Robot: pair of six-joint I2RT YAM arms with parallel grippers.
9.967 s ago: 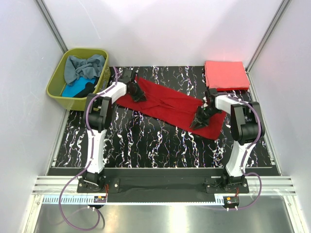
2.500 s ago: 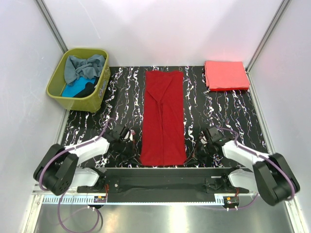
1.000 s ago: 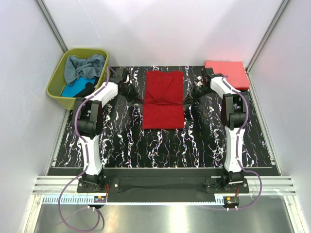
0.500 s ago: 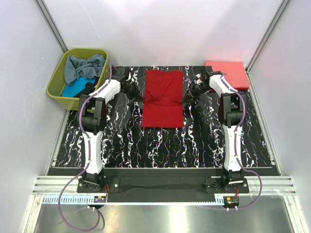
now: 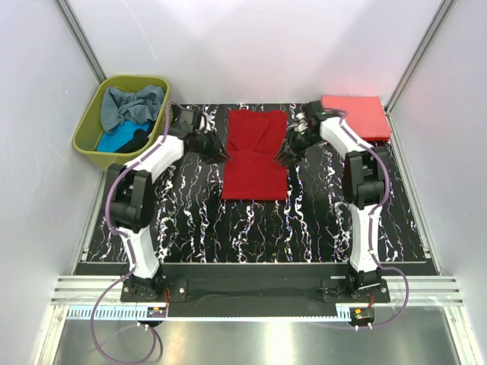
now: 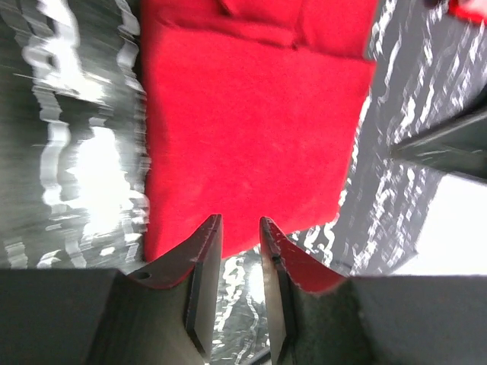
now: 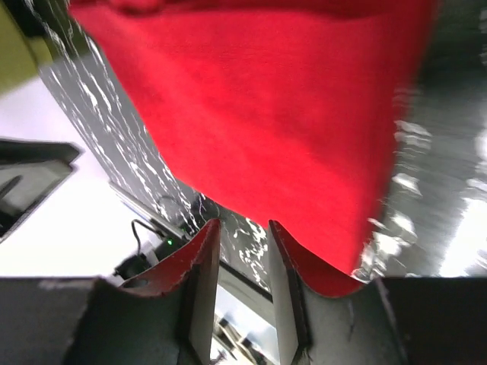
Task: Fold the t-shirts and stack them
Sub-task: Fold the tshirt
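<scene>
Since a second ago you have parted both sets of jaws: the left gripper (image 6: 239, 228) and right gripper (image 7: 242, 230) each show a narrow gap (nothing in it). The folded dark red t-shirt (image 5: 256, 163) lies flat just beyond the fingertips, between the two.

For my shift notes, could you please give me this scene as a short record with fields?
dark red shirt: folded, lying flat mid-table
coral-pink shirt: folded, far right corner
basket: far left; holds crumpled grey-blue shirt, turquoise shirt, black shirt
left gripper: open, empty, beside red shirt's left edge
right gripper: open, empty, beside its right edge
</scene>
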